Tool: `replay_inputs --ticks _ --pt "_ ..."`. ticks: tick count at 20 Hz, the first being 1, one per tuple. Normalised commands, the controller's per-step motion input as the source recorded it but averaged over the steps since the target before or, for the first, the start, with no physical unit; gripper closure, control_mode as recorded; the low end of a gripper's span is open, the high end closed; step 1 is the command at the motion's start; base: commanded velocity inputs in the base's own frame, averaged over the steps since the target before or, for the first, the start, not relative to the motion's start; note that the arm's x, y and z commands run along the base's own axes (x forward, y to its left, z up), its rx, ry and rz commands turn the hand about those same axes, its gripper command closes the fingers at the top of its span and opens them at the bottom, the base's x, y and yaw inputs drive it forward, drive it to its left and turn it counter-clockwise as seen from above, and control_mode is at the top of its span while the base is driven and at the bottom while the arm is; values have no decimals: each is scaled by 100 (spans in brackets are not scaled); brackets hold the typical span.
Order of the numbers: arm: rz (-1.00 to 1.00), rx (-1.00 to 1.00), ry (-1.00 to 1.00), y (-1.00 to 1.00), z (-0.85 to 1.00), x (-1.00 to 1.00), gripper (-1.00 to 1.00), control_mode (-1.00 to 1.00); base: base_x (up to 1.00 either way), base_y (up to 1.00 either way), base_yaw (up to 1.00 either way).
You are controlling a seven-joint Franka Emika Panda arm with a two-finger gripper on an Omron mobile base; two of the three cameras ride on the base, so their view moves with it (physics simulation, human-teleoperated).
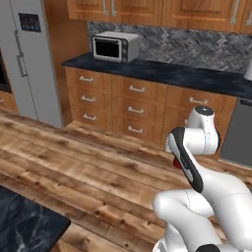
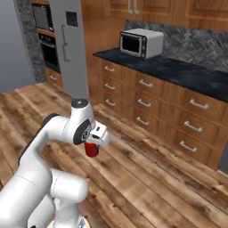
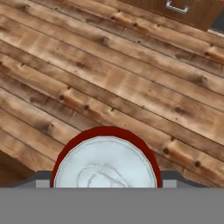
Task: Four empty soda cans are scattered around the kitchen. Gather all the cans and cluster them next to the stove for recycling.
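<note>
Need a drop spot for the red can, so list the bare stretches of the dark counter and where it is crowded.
The end effector holds the red can above the wood floor. The dark counter is bare from right of the toaster oven up to a white object farther right. The crowded spot is its left end, where the toaster oven stands by the fridge.

The long dark stone counter point(image 2: 187, 73) is the landmark. On its far left end sits a boxy silver toaster oven point(image 2: 141, 42), and that blocks the corner. The top, to the right of the oven, is bare up to a white object farther right. Brown wooden cupboards point(image 1: 147, 10) hang above it, so the room over it is low. In front of the counter the wide wooden plank floor point(image 3: 109, 83) is open. Left of the counter stands a tall grey fridge point(image 1: 29, 59).
</note>
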Motion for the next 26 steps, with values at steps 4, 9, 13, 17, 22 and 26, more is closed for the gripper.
replay_inputs --ticks 4,9,13,17,22,26 --pt "0 0 0 0 0 0 100 100 63 0 35" --pt "0 0 0 0 0 0 100 100 64 0 36" --pt "0 0 0 0 0 0 100 100 65 0 34" --pt "0 0 0 0 0 0 100 100 67 0 31" --pt "0 0 0 0 0 0 100 100 68 0 25" --pt "0 0 0 0 0 0 100 100 70 0 22"
